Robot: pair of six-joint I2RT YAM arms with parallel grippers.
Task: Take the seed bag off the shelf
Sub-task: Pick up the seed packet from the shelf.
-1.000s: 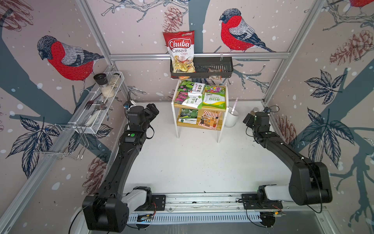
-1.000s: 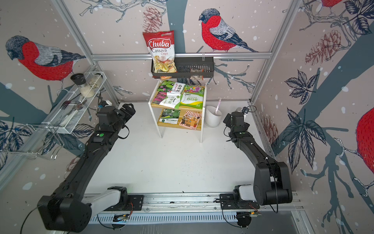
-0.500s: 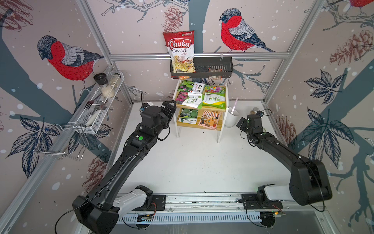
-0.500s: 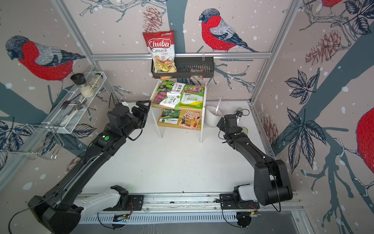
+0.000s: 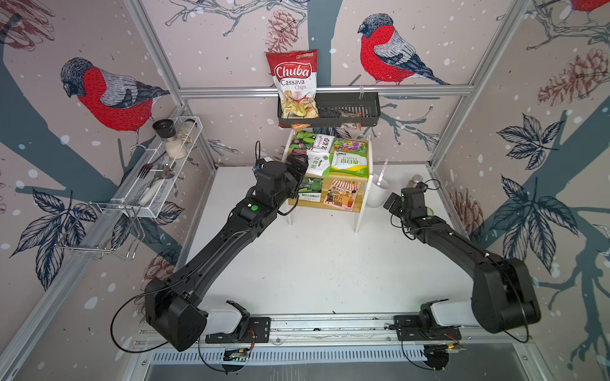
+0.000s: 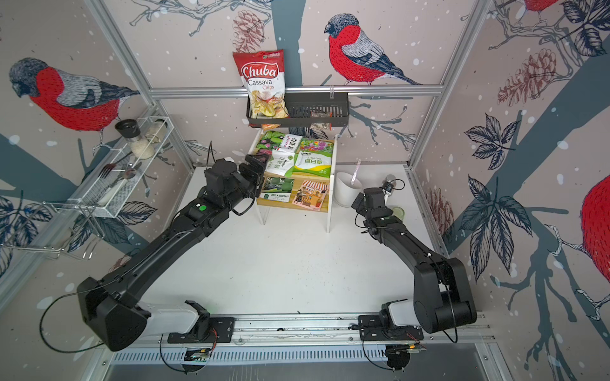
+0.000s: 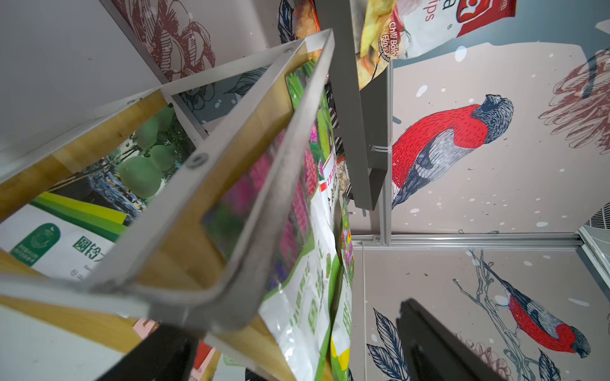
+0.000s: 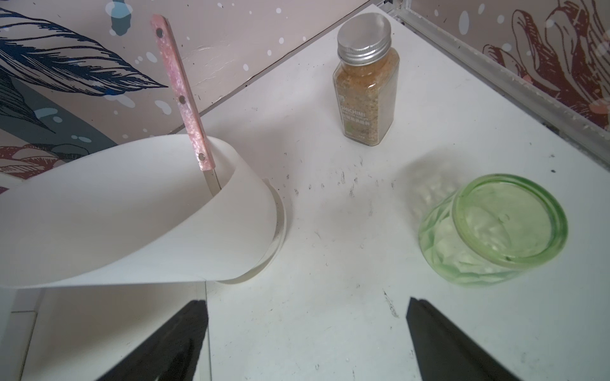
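Seed bag I'm going for is the glossy white-and-green foil packet [image 5: 318, 164], lying flat at the front-left of the top board of the small two-tier shelf of yellowish wooden boards on white legs [image 5: 363, 211]. It overlaps the pink-flower packet [image 5: 302, 140] behind it and touches the green Zinnias packet [image 5: 350, 161] beside it. In the left wrist view its corner [image 7: 297, 316] hangs past the board's front edge, that's my handle.

My left gripper [image 5: 298, 164] is at the shelf's left end, about level with the top board, jaws wide apart, nothing in them. Wrist view shows the overhanging corner between the fingers [image 7: 429, 356]; contact or not, can't tell.

Handling guess: light, thin, floppy, slick film. It'll bend rather than lift as a plate, and a pinch on the flat face would skid. Pinch the overhanging edge top and bottom, bite deep, then slide it out low. Risks: dragging the neighbours along, clipping the shelf's white leg.

My right gripper [image 8: 310, 330] is idle, jaws apart and empty, over the white table [image 8: 330, 231], just beside the white cup [image 8: 132, 231] with the pink-handled utensil [image 8: 180, 95]
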